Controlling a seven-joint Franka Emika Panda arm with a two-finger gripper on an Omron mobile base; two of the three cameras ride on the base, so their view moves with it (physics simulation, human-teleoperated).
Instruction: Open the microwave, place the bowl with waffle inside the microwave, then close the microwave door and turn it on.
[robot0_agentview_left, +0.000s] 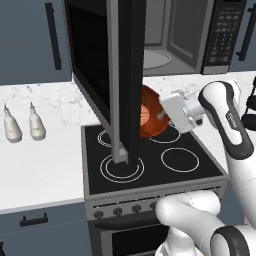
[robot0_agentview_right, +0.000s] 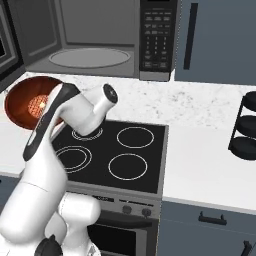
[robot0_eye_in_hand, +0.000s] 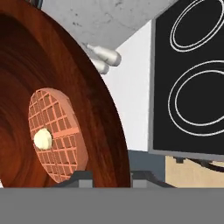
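A: Between the 2 fingertips at the bottom of the hand view, we see the rim of the bowl (robot0_eye_in_hand: 65, 87) pinched: the gripper (robot0_eye_in_hand: 111, 177) is clenched on it, 1 finger (robot0_eye_in_hand: 78, 178) on the inner side and the other on the outer side.

B: Agreed. We read the bowl as glossy reddish-brown and held up off the stove (robot0_agentview_left: 150, 160), tilted so its inside faces sideways. In the left base view the bowl (robot0_agentview_left: 152, 120) pokes out just behind the edge of the microwave door (robot0_agentview_left: 125, 80).

A: Inside it we see the waffle (robot0_eye_in_hand: 54, 135), a pale orange gridded disc lying against the bowl's floor, with 1 small cream-coloured blob (robot0_eye_in_hand: 43, 138) on it.

B: From both base views we place the bowl (robot0_agentview_right: 25, 105) in the air above the stove, below and in front of the microwave (robot0_agentview_right: 100, 40).

A: That microwave stands open: we see its grey interior and the round turntable (robot0_agentview_right: 90, 57), with the keypad panel (robot0_agentview_right: 156, 35) at the right. The door swings out toward us, over the stove's left side.

B: Farther out, we note 2 pale bottles (robot0_agentview_left: 22, 125) on the white counter (robot0_agentview_left: 40, 165) left of the stove, and a dark tiered rack (robot0_agentview_right: 245, 127) on the counter at the right.
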